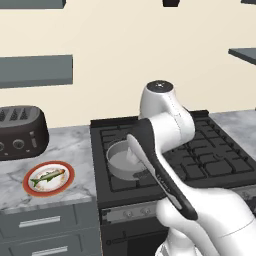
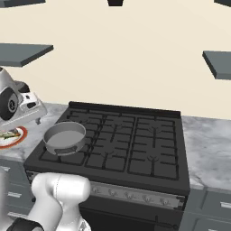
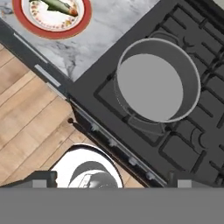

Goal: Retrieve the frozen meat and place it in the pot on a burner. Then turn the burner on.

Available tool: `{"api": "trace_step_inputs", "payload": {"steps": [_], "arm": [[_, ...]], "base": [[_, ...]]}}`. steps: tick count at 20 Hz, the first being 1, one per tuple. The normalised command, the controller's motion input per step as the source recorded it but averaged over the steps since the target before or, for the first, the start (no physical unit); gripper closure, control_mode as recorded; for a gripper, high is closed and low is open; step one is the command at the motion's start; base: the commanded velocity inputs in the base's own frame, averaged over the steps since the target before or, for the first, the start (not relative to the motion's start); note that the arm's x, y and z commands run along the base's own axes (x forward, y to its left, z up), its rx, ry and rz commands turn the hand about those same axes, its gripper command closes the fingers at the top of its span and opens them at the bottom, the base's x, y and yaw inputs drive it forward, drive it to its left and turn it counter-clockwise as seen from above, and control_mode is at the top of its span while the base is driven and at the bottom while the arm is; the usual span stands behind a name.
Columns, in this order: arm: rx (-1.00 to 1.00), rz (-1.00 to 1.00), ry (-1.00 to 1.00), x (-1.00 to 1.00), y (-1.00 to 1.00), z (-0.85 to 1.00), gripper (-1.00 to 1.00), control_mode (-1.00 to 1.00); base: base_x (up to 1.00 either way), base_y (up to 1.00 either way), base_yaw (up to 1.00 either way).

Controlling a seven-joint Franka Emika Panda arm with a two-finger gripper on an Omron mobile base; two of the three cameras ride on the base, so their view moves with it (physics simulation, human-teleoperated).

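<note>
Plate (image 3: 51, 19) and fish (image 3: 59, 5) cropped

No legible text, label or number anywhere.

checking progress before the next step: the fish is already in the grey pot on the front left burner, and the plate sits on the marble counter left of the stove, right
Not quite. The fish lies on the plate, not in the pot, which is empty. The left base view and the hand view both show this. The rest holds: the pot sits on the front left burner, and the plate is on the marble counter left of the stove.
</note>
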Motion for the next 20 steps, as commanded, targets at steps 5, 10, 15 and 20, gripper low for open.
{"api": "trace_step_inputs", "payload": {"steps": [5, 10, 15, 20], "arm": [[-0.19, 0.24, 0.0, -0.09, 0.74, -0.19, -1.0, -1.0], [-0.21, 0.26, 0.0, -0.03, 0.8, -0.13, -1.0, -1.0], [-0.11, 0.33, 0.01, 0.0, 0.74, -0.13, -1.0, -1.0], [-0.01, 0.33, 0.0, 0.12, 0.51, -0.12, -1.0, -1.0]], "base": [[0.0, 0.0, 0.0], [0.0, 0.0, 0.0], [0.0, 0.0, 0.0], [0.0, 0.0, 0.0]]}}
